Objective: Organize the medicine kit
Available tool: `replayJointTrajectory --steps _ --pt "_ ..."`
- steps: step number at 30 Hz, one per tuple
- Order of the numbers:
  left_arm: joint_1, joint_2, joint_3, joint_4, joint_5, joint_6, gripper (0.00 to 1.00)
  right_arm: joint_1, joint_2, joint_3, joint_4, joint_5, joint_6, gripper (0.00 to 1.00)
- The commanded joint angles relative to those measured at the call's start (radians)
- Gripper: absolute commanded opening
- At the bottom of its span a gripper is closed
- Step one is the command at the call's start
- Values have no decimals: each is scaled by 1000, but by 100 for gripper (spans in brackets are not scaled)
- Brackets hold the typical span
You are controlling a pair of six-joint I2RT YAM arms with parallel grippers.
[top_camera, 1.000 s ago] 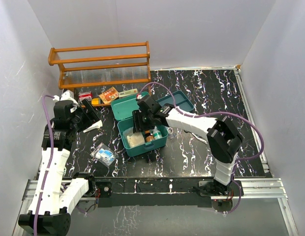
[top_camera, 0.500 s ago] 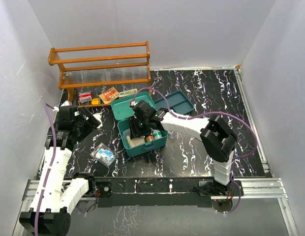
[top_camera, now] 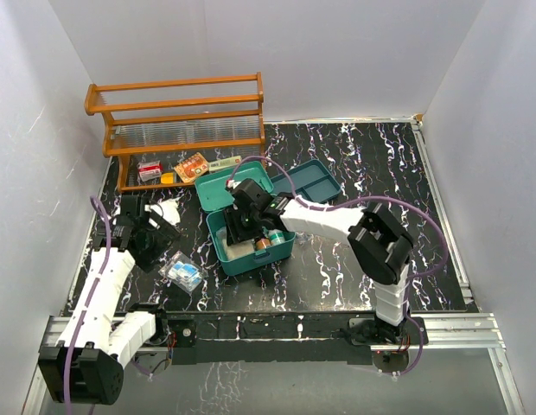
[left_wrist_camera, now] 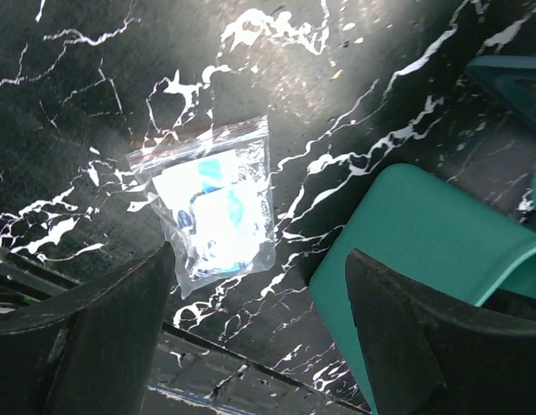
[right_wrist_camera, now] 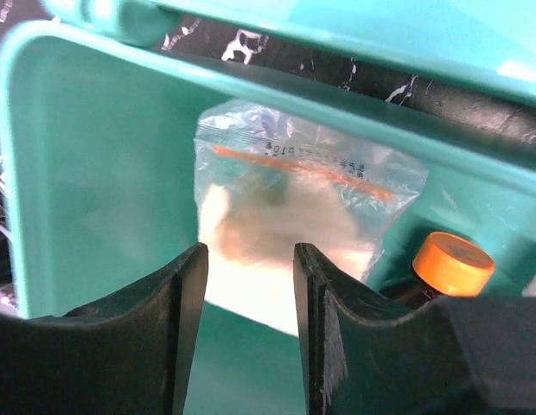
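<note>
The teal medicine kit (top_camera: 281, 250) stands open mid-table with its lid (top_camera: 218, 192) tipped back. Inside lie a zip bag of white cotton (right_wrist_camera: 285, 216), an orange-capped brown bottle (right_wrist_camera: 452, 264) and a small bottle. My right gripper (top_camera: 242, 223) is open and reaches down into the kit's left half, its fingers (right_wrist_camera: 186, 328) just above the cotton bag. My left gripper (top_camera: 151, 235) is open and empty, hovering over the table left of the kit. A clear zip bag with blue-and-white packets (left_wrist_camera: 212, 216) lies below and ahead of its fingers, next to the kit's corner (left_wrist_camera: 424, 233).
A brown wooden rack (top_camera: 177, 112) stands at the back left with small boxes (top_camera: 192, 166) in front of it. A white item (top_camera: 170, 210) lies left of the lid. A darker two-compartment tray (top_camera: 307, 180) sits behind the kit. The zip bag (top_camera: 183, 272) lies near the front edge.
My left gripper has drawn back from the white item toward the front, near the zip bag. My right gripper has shifted left and down into the kit.
</note>
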Motion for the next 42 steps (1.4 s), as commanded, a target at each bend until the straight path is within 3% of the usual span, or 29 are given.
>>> replayJointTrajectory --steps 1,8,13,22,25,28,34,42 --pt "3 20 -39 -46 14 -55 79 2 -153 -8 63 66 3 44" --pt "6 27 -121 -38 -7 -137 78 1 -318 -73 70 210 15 45" --pt "7 52 -198 39 20 -175 71 1 -411 -116 106 339 -8 45" --pt "9 68 -279 184 -50 -159 69 -13 -463 -119 108 377 -49 45" --pt "8 97 -284 211 -54 -163 62 -33 -473 -116 105 379 -62 45" --pt "9 135 -295 243 -71 -149 49 -69 -479 -111 104 376 -74 45" --pt "10 176 -280 323 -82 -76 31 -133 -482 -97 105 359 -101 44" --pt "10 313 -211 460 -16 30 19 -177 -458 -72 121 340 -144 42"
